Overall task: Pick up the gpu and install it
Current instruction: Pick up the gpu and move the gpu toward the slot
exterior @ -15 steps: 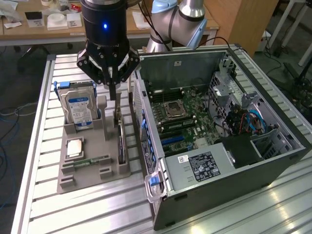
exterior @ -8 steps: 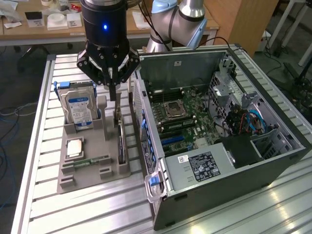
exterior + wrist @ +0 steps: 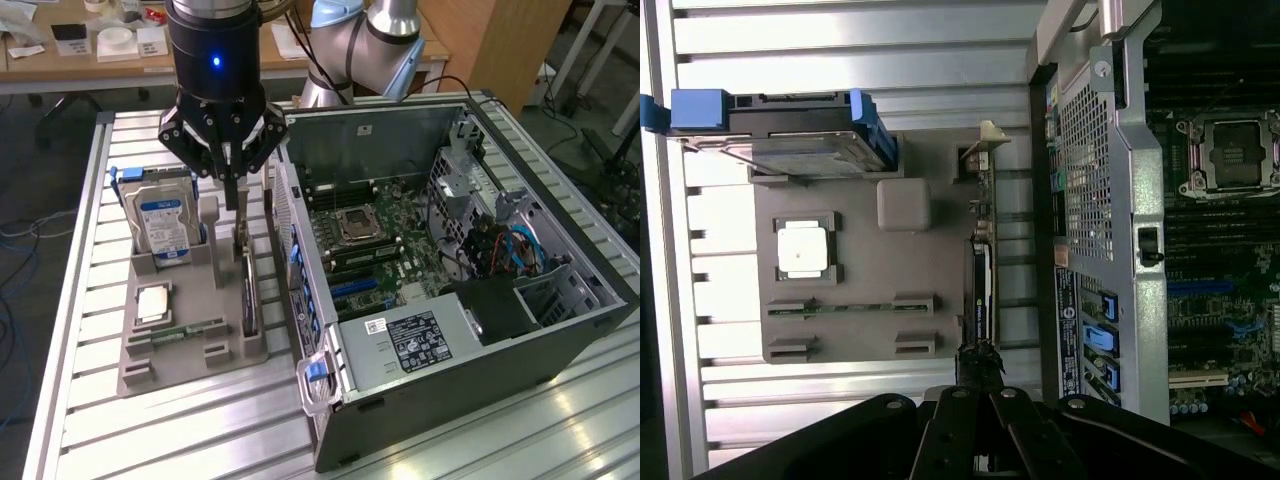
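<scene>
The gpu (image 3: 246,290) is a thin dark card standing on edge in a slot of the grey holder (image 3: 222,305), on the side nearest the open computer case (image 3: 560,330). My gripper (image 3: 233,200) hangs straight over the card's near half, fingers drawn together, tips just above its upper edge. In the wrist view the gpu (image 3: 982,280) runs as a narrow strip along the holder (image 3: 930,260), and the gripper (image 3: 980,362) meets one end of it. I cannot tell whether the tips pinch the card.
The holder also carries a silver hard drive with a blue label (image 3: 165,225), a square processor (image 3: 155,302) and a green RAM stick (image 3: 190,328). The case lies open with its motherboard (image 3: 370,250) exposed. All stand on a slatted aluminium table (image 3: 150,440).
</scene>
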`<state>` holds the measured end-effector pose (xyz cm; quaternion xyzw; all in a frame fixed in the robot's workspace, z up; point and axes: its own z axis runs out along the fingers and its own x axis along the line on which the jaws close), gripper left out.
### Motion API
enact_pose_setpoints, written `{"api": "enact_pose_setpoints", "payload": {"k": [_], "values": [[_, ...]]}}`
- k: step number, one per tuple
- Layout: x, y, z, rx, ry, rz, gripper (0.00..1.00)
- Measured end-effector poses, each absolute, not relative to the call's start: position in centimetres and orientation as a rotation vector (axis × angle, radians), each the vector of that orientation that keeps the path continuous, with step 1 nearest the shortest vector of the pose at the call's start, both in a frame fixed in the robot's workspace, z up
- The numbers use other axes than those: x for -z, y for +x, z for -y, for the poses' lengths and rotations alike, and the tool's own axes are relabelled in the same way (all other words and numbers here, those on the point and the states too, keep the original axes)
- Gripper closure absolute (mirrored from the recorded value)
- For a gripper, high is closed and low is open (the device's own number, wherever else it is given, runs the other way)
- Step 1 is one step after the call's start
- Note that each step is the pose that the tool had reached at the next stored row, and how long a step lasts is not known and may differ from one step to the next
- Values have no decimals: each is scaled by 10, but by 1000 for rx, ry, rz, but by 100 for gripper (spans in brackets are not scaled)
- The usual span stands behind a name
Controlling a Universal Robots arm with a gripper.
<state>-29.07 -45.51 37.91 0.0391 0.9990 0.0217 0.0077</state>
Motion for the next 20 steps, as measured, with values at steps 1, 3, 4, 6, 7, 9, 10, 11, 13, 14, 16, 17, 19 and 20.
{"api": "enact_pose_setpoints", "payload": {"k": [1, 3, 4, 6, 7, 9, 10, 11, 13, 14, 16, 17, 19, 20], "values": [[-379, -291, 455, -68, 122, -3123, 89], [-379, -291, 455, -68, 122, -3123, 89], [-379, -291, 455, -68, 122, -3123, 89], [-379, -291, 455, -68, 122, -3123, 89], [-379, -291, 455, -68, 122, -3123, 89], [-379, -291, 455, -68, 122, -3123, 89], [-379, -291, 455, -68, 122, -3123, 89], [-379, -291, 455, -68, 122, -3123, 89], [-379, -291, 455, -68, 122, -3123, 83], [-379, -291, 455, -68, 122, -3123, 76], [-379, -291, 455, -68, 122, -3123, 71], [-379, -291, 455, -68, 122, -3123, 65], [-379, -291, 455, -68, 122, -3123, 58], [-379, -291, 455, -68, 122, -3123, 58]]}}
